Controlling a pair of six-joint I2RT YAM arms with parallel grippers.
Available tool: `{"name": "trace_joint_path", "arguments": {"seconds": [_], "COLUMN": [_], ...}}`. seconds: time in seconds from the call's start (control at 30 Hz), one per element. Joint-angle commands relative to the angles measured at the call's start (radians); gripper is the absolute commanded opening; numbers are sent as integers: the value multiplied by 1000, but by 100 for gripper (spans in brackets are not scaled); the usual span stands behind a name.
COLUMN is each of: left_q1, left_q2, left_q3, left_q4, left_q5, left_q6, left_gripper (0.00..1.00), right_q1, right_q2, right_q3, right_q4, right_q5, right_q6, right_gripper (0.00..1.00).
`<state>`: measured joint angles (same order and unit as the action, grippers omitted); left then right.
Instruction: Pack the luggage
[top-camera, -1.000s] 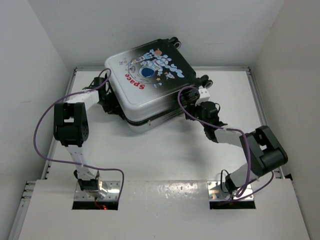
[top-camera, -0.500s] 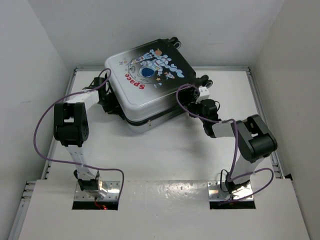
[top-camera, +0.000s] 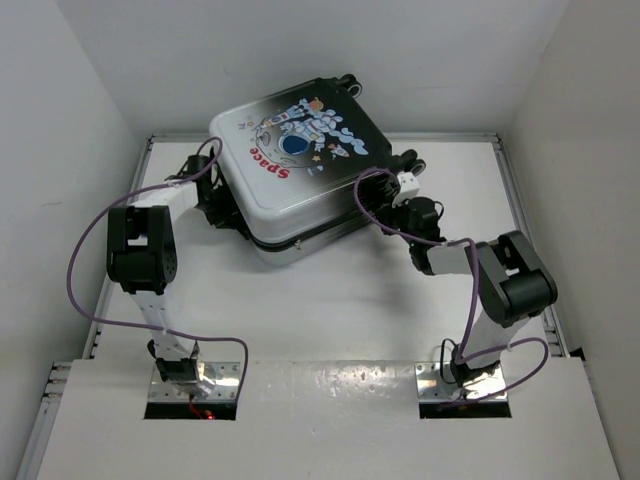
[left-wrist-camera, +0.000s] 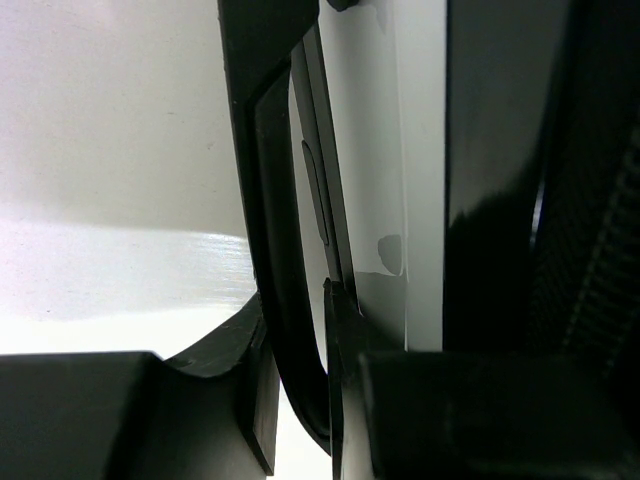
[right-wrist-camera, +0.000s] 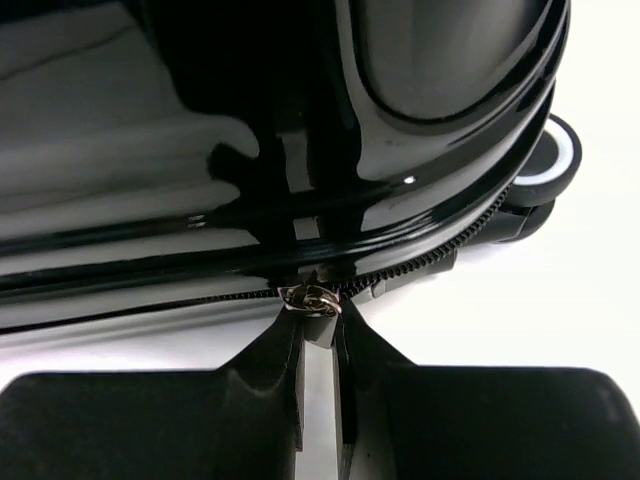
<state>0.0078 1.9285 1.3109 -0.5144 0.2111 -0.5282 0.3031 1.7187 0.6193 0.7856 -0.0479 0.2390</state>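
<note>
The luggage (top-camera: 295, 175) lies far back on the table (top-camera: 330, 300) (lid down), between left hand (left-wrist-camera: 297, 400) and right hand (right-wrist-camera: 318, 325).

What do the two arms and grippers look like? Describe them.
Both the left arm and right arm have white links with bulky black joint housings. A purple cable loops along each, and silver plates carry the bases. The right gripper has flat, tapering black fingers.
</note>
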Motion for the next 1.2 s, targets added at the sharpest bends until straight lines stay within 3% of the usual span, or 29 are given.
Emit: {"name": "trace_joint_path", "arguments": {"seconds": [0.0,0.1,0.33,0.53,0.8,1.17], "left_q1": [-36,-23,125,257,290,308], "left_q2": [98,75,53,153,390,530], "left_q3": [-93,-102,-127,60,463,640], "left_q4": [-101,-113,-183,-213,-300,-277], "left_q5": [-84,-123,-251,-289,-214,-283], "left_q6": [177,215,287,323,438,525], "left_gripper": [0,0,0,0,0,0], "right_q1": [1,-28,-123,-185,-280,-438], "right_q2": [-94,-110,-122,-125,-107,68], "right_q3": [4,-9,-12,3,39,230], "right_q4": [190,140,69,34,32,63], "right_q5": [-56,-30,2,26,-4,-142], "right_q6": [9,31,46,54,40,83], "right_gripper": [0,0,0,0,0,0]}}
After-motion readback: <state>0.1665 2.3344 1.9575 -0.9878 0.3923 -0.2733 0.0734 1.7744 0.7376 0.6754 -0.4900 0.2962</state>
